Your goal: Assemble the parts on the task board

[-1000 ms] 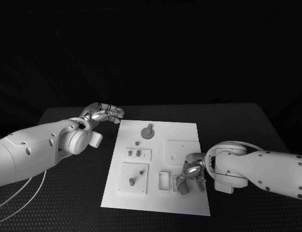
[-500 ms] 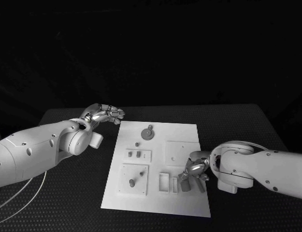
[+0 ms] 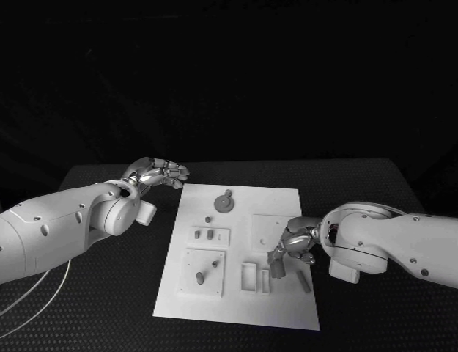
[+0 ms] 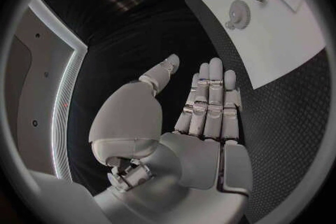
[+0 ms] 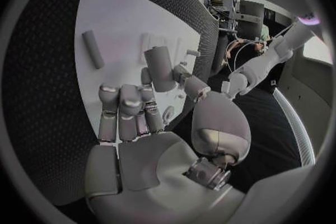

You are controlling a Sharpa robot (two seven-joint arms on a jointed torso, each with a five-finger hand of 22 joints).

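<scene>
From the head view, the right hand [image 3: 295, 249] hangs over the task board's [image 3: 276, 202] right side, its fingers clamped on a small cylindrical part [image 3: 278, 268] near the board's front edge. The left hand [image 3: 157, 173] hovers above the bench [image 3: 102, 293] just off the board's far left corner.

At the left wrist, that hand's fingers [image 4: 210, 101] lie straight, together, holding nothing.

At the right wrist, the part [image 5: 161, 69] sits pinched at the fingertips; another part [image 5: 92, 48] lies loose on the board. Judged step: carrying the piece to its seat. Next calls for aligning and lowering it.
</scene>
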